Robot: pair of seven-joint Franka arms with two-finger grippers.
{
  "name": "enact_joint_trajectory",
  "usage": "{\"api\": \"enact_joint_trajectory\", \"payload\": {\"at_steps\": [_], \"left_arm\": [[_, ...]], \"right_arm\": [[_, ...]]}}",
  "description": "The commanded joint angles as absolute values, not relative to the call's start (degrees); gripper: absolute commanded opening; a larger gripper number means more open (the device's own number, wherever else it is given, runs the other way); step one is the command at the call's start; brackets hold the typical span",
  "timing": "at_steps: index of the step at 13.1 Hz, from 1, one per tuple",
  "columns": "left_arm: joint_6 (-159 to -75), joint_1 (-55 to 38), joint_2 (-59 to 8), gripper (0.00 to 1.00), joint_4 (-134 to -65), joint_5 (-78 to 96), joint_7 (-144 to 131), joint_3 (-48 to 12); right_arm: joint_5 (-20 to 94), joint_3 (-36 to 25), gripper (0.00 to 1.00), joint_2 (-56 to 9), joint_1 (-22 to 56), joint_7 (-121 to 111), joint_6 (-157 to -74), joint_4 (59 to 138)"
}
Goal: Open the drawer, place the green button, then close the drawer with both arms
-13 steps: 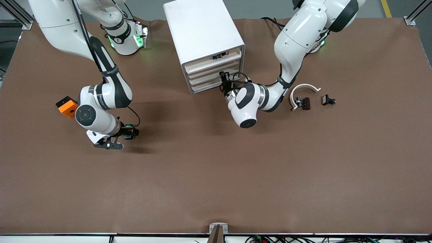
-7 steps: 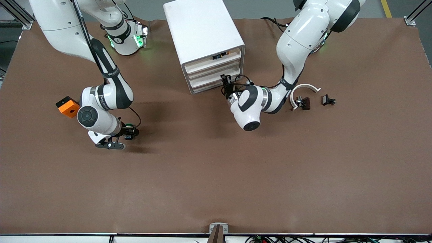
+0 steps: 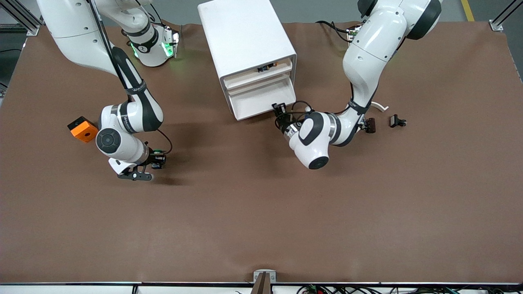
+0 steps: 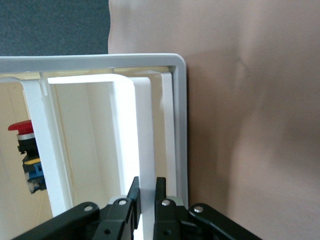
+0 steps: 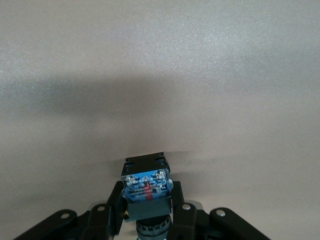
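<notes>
White cabinet (image 3: 246, 38) on a brown table mat (image 3: 261, 212). The drawer (image 3: 261, 100), second from top, is now pulled out and holds nothing visible; half a second ago it was nearly closed. The top drawer (image 3: 269, 67) holds a red-capped push button (image 4: 26, 155). The left gripper (image 3: 280, 110) is clamped on the drawer's front edge. The right gripper (image 3: 157, 159), over the mat near the orange block (image 3: 83, 129), grips the green button (image 5: 146, 186).
</notes>
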State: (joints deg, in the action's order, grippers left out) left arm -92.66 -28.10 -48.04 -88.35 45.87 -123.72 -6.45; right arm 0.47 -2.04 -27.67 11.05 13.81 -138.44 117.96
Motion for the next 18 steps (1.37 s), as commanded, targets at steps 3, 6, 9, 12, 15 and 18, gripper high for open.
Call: {"api": "enact_joint_trajectory", "payload": {"at_steps": [3,6,9,12,15,18], "left_arm": [[-96.1,-26.5,-50.4,0.10,-85.5,46.7,-122.3,-5.8],[-96.1,-25.3,-50.3,0.72,-84.1,45.8,-122.4,-5.7],[-95.7,-24.5,-49.7,1.00,-81.1,42.6,-122.6,-5.7],[-92.7,-21.4,-49.3,1.00,-76.4,41.1,-122.6,-5.7],[-89.4,-19.5,-48.5,1.00,-73.5,34.7,-122.4,-5.7],[-89.3,-20.8,-47.3,1.00,-73.5,16.6,-121.2,-6.8]], "right_arm": [[0.6,-2.1,0.00,-24.2,13.4,24.1,-128.2,113.0],[0.7,-2.0,0.00,-22.2,18.9,38.3,-124.6,110.6],[0.8,-2.0,0.00,-22.1,27.2,54.9,-120.0,106.0],[2.5,-2.0,0.00,-22.4,36.0,71.1,-119.3,102.2],[5.4,-2.1,0.00,-22.7,42.1,83.9,-118.3,98.4],[5.6,-2.1,0.00,-23.1,47.3,95.1,-118.6,98.3]]}}
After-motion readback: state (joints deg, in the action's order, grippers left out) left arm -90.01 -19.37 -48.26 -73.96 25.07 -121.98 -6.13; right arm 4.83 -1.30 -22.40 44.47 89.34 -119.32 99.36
